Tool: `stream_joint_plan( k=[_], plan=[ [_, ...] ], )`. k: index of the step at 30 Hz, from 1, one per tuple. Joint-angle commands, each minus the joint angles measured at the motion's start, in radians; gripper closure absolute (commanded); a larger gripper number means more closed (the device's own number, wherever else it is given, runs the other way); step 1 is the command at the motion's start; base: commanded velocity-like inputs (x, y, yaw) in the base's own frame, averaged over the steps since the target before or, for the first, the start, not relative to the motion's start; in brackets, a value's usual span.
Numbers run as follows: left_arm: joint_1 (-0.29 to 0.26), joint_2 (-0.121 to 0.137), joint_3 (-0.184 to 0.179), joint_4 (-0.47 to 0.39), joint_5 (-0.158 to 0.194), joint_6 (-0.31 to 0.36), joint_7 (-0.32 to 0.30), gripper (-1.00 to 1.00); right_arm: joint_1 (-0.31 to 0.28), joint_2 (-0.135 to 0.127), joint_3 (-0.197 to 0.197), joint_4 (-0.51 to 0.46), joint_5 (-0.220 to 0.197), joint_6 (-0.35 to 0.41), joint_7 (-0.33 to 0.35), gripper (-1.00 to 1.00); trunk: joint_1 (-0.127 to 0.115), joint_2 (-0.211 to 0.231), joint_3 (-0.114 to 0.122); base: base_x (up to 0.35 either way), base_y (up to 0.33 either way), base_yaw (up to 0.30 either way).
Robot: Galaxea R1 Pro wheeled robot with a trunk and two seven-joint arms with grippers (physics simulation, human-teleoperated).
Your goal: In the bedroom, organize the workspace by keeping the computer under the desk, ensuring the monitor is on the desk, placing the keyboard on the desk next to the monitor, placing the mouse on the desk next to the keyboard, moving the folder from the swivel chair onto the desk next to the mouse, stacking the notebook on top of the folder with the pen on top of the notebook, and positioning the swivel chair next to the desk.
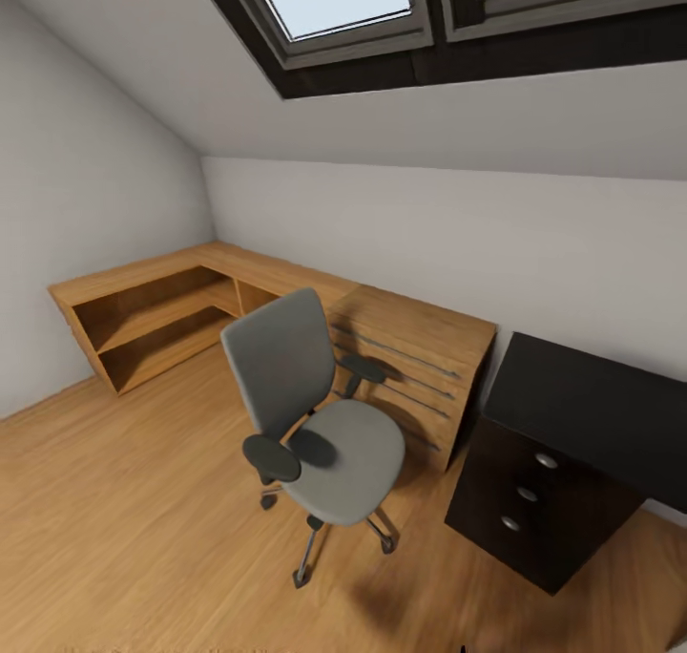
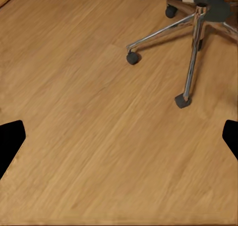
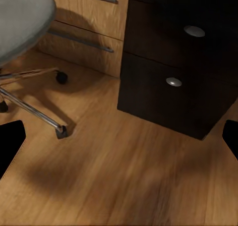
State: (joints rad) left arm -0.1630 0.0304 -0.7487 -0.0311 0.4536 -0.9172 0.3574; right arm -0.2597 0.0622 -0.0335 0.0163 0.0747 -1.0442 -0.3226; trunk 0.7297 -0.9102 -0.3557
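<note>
Swivel chair sits mid-frame on the wood floor, seat bare, no folder visible on it. The black table with its drawer unit is at the right edge, its visible top bare. Both claws hang over the floor, left claw and right claw spread, holding nothing. I'd judge nearly everything remains to be done.

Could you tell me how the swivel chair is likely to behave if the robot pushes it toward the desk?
The swivel chair will probably roll easily: its metal star base sits on castors on smooth wooden floor. A push high on the tall back may tip or spin it rather than move it straight. It looks bulky, likely fairly heavy.
</note>
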Motion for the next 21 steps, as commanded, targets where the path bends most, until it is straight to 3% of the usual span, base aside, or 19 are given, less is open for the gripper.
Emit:
stream_joint_plan(
  k=[1, 4, 8, 10, 11, 15, 21],
  plan=[
    [0.001, 0.004, -0.012, 0.002, 0.001, -0.002, 0.006, -1.00, -0.001, 0.000, -0.003, 0.002, 0.008, -0.003, -0.006, -1.00, 0.000, -0.001, -0.001, 0.000, 0.000, 0.262],
    [0.032, 0.015, -0.013, 0.008, 0.003, -0.028, 0.007, -1.00, -0.001, 0.000, -0.003, 0.002, 0.008, -0.003, -0.006, -1.00, 0.000, -0.001, 0.000, 0.000, 0.000, 0.263],
    [0.059, 0.015, -0.014, 0.011, 0.022, -0.130, 0.008, -1.00, -0.001, 0.001, -0.003, 0.001, 0.008, -0.003, -0.006, -1.00, 0.000, -0.001, 0.001, 0.000, 0.000, 0.264],
    [0.062, 0.014, -0.014, 0.011, 0.026, -0.130, 0.009, -1.00, -0.001, 0.002, -0.002, 0.001, 0.008, -0.003, -0.007, -1.00, 0.000, -0.001, 0.002, 0.000, 0.000, 0.265],
    [0.065, 0.011, -0.011, 0.011, 0.053, -0.130, 0.009, -1.00, -0.001, 0.006, -0.003, 0.000, 0.007, -0.003, -0.010, -1.00, 0.000, -0.001, 0.003, 0.000, 0.000, 0.234],
    [0.066, 0.007, -0.009, 0.011, 0.075, -0.130, 0.009, -1.00, -0.001, 0.009, -0.003, -0.002, 0.007, -0.003, -0.036, -1.00, 0.000, -0.001, 0.008, 0.000, 0.000, 0.214],
    [0.066, 0.007, -0.010, 0.011, 0.080, -0.130, 0.007, -1.00, -0.001, 0.012, 0.000, -0.002, 0.007, -0.003, -0.120, -1.00, 0.000, -0.001, 0.015, 0.000, 0.000, 0.184]
  ],
)
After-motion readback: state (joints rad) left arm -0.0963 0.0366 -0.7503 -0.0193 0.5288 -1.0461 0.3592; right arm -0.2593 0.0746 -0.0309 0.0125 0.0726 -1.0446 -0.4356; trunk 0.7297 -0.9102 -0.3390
